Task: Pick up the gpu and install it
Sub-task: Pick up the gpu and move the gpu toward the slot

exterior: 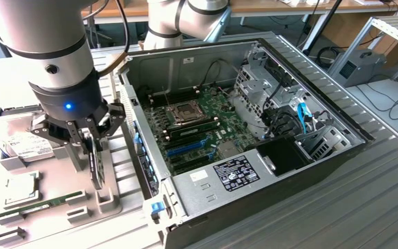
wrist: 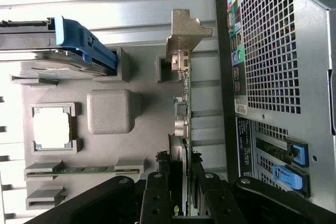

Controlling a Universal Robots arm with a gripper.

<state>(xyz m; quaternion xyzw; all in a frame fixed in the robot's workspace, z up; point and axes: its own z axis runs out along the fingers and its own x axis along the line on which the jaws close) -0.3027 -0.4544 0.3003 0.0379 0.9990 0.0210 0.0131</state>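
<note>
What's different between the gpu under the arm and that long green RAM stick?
The gpu stands on edge, gripped by the end effector; the RAM stick sits low, untouched. The gpu has a silver end bracket; the RAM stick has none. Both are green boards, but only the RAM stick is on the grey tray.

Power-supply label [exterior: 235, 174] print apparently illegible

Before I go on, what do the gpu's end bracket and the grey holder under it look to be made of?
End bracket of the gpu: bare metal by the look, silvery with a dull sheen and a folded tab. The grey holder: probably moulded plastic, matte, even grey, rounded corners; painted metal can't be ruled out.
</note>
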